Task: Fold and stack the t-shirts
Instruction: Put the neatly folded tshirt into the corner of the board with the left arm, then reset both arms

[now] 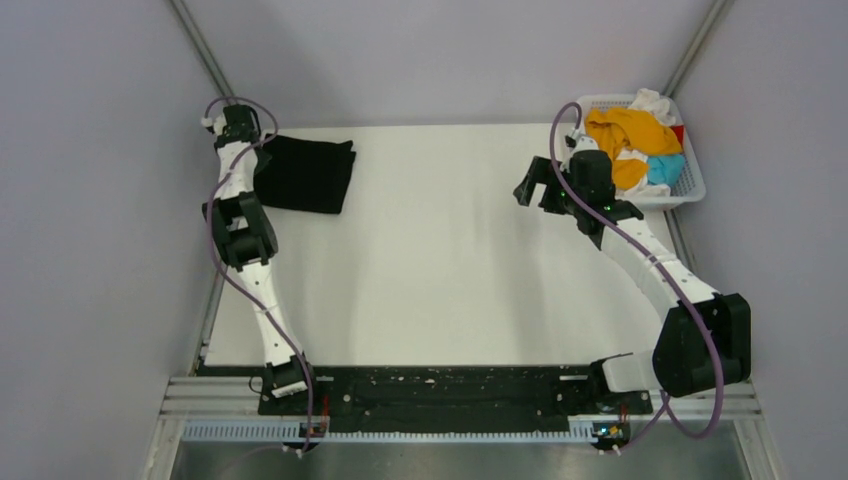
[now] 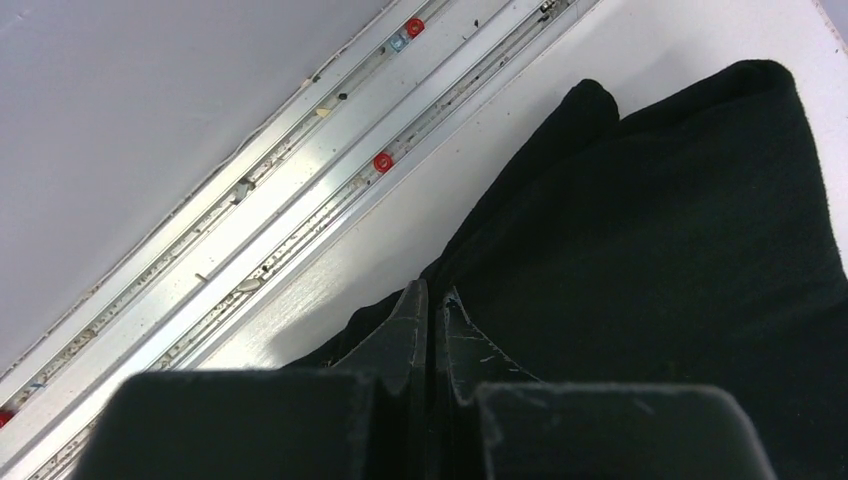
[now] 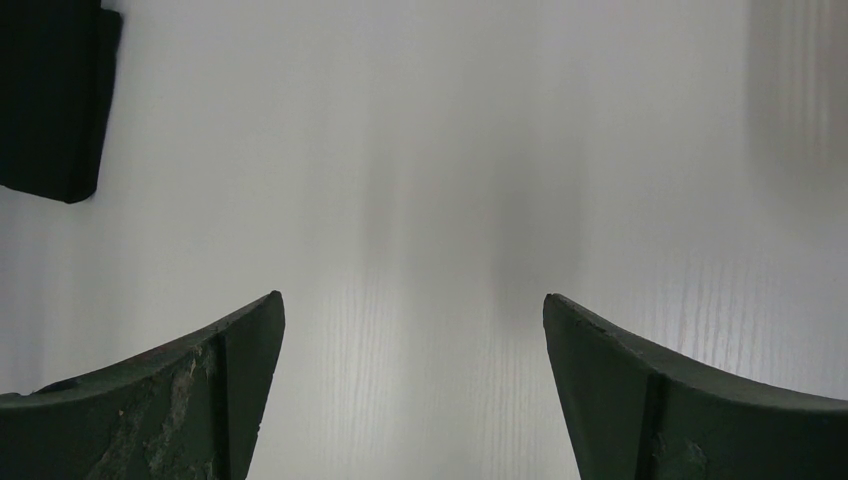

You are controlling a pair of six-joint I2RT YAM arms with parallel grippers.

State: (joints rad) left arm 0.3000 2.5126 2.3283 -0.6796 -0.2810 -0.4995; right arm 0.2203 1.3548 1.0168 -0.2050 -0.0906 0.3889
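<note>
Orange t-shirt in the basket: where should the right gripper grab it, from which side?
Probably pinch a raised fold of the orange t-shirt from straight above with the open right gripper: it lies bunched on top of the other shirts, and the basket walls block side approaches.

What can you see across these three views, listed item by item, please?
black t-shirt: one, black, folded flat at the table's far left
orange t-shirt: one, orange, on top of the pile in the basket
white t-shirt: one, white, at the basket's far side
light blue t-shirt: one, light blue, at the basket's near right
red t-shirt: one, red, mostly buried
basket: one, white lattice, far right corner
table: one, white
frame rail: one, silver, along the table's left edge
left gripper: shut, at the black t-shirt's edge
right gripper: open, over bare table
</note>
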